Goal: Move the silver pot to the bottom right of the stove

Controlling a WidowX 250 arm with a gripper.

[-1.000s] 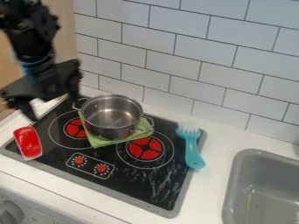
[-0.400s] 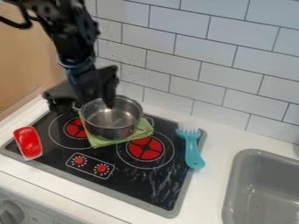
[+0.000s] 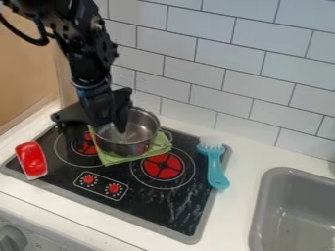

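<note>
The black gripper [image 3: 91,128] is at the left side of the stove, open, its two fingers spread wide. One finger dips inside the silver pot [image 3: 128,147], and the other is outside, to the pot's left, over the stove. The pot's left wall and left handle are partly hidden behind the gripper. The pot stands upright on a folded green cloth [image 3: 112,159], toward the back of the black stove [image 3: 157,211], between the left and right red burners.
A red object [image 3: 31,159] lies on the stove's left edge. A teal brush [image 3: 214,166] rests across the right edge, bristles toward the back. Farther right is a grey sink [image 3: 288,215], and a tiled wall rises behind.
From the upper left, the gripper has moved right and down to the pot, with one finger now lower inside it. The pot has not visibly moved.
</note>
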